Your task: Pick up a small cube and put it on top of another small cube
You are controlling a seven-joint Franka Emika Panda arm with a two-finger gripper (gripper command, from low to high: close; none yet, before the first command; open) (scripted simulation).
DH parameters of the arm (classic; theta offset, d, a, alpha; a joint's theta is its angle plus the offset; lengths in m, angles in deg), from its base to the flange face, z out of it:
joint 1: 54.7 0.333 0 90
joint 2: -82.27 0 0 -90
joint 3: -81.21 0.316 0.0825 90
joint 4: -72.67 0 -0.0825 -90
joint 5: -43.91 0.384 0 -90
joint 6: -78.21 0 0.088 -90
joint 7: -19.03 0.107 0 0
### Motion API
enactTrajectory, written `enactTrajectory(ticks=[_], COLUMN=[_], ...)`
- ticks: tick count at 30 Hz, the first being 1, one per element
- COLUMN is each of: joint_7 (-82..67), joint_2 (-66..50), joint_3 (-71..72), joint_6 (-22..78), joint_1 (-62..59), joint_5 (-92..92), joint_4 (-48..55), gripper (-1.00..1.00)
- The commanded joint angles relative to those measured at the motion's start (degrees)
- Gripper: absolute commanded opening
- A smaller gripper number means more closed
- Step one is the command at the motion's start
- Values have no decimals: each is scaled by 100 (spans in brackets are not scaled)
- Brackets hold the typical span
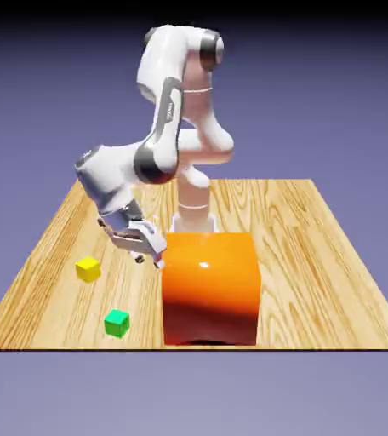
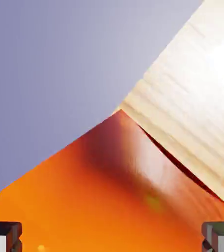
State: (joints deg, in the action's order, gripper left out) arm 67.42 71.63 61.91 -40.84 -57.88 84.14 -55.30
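The small green cube lies near the table's front edge, at the exterior view's left. Behind it and a little further left rests the small yellow cube, apart from it. My gripper hangs tilted well above the table, beside the upper left edge of the big orange block, behind and to the right of both cubes. In the hand view my gripper is open: the grey fingertips sit far apart at the bottom corners with nothing held between them. Neither cube shows clearly there.
The glossy orange block fills the lower half of the hand view, with the wooden table beyond it. The table ends close in front of the green cube. The robot's base stands behind the block.
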Motion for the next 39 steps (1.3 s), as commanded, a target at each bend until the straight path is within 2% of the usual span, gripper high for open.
enactTrajectory(ticks=[1,24,27,29,30,33,39], joint_7=[532,1571,1468,1369,1369,1435,1697], joint_2=[-213,-4989,-5082,-5166,-5166,-5085,-4627], joint_3=[-90,-2007,-2037,-1737,-1737,-2057,-2854], joint_6=[214,5665,5661,5258,5258,5680,5822], joint_1=[-20,-939,-1150,-786,-786,-1110,-167], joint_5=[134,4523,4582,4935,4935,4595,4399], joint_4=[136,2881,2736,2499,2499,2686,1440], gripper=[0,0,0,0,-100,-100,-100])
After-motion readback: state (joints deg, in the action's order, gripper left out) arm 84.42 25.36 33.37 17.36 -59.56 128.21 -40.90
